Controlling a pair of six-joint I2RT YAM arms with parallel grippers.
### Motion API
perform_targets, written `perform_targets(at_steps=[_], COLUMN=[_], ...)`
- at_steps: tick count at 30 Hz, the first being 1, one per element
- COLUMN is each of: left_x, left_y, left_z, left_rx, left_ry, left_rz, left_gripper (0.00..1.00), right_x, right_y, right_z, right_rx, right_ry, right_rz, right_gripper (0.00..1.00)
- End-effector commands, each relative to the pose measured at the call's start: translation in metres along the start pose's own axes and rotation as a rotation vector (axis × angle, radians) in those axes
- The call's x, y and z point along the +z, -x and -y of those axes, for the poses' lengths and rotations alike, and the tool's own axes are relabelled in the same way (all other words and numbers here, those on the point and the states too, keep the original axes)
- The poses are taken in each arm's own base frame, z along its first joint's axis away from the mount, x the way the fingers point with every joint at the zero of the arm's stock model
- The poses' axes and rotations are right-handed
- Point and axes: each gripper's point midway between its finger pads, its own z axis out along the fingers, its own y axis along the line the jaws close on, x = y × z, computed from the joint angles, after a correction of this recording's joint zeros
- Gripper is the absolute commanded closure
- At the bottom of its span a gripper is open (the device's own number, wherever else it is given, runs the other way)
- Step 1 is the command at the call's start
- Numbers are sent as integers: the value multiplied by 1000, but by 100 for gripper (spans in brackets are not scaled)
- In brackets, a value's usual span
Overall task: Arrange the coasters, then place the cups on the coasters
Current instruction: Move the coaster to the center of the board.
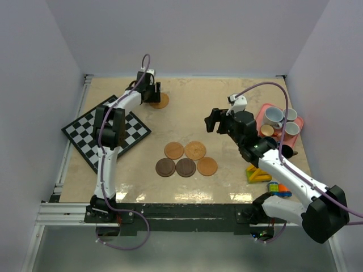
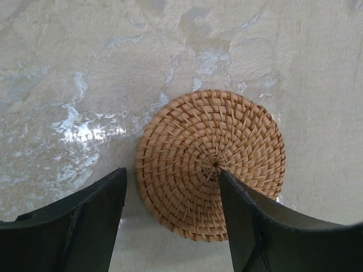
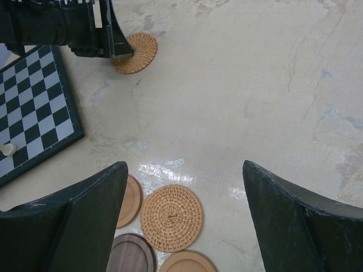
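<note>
woven coaster (image 2: 195, 144) rough wicker | table (image 2: 68, 68) glossy, marble-look | dark coaster (image 3: 130, 255) maybe wood

Five coasters (image 1: 195, 150) clustered mid-table, sixth coaster (image 1: 163, 103) beneath left hand (image 1: 152, 92), cups (image 1: 274, 116) on pink tray (image 1: 300, 121), chessboard (image 1: 82, 139) left

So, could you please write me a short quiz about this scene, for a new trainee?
1. True or false: the woven coaster below the left fingers touches the other coasters.
2. Where do the cups stand? A: on coasters. B: on the pink tray. C: on the chessboard.
3. Fill in: the middle group holds ___ dark brown coasters.

Key: 1 false, it lies apart at the far side of the table. 2 B. 3 two.
</note>
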Motion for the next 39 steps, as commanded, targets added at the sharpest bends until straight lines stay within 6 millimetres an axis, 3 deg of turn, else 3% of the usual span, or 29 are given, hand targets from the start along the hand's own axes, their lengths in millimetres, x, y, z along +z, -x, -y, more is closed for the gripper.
perform_targets(at_steps=[1,5,13,20,25,32,39], left_x=[9,11,0,-13,-30,-55,-81], left_y=[-4,-23,-44,-79,-102,-156,-177], left_z=[-12,-12,33,50,71,91,120], left_rx=[73,128,253,253,221,139,144], left_ry=[43,37,-130,-169,-227,-296,-359], left_rz=[-20,-54,-94,-165,-194,-304,-326], left_gripper=[30,37,48,51,52,53,53], right_x=[-9,-6,2,8,11,11,16], right_y=[11,7,9,0,-8,-11,-16], right_z=[2,1,-7,-6,-4,-4,-5], right_rx=[-16,-6,6,-3,-16,-16,-20], right_ry=[-6,-1,26,23,19,26,29], right_rz=[40,29,23,-5,-31,-33,-52], right_gripper=[13,13,13,13,13,13,13])
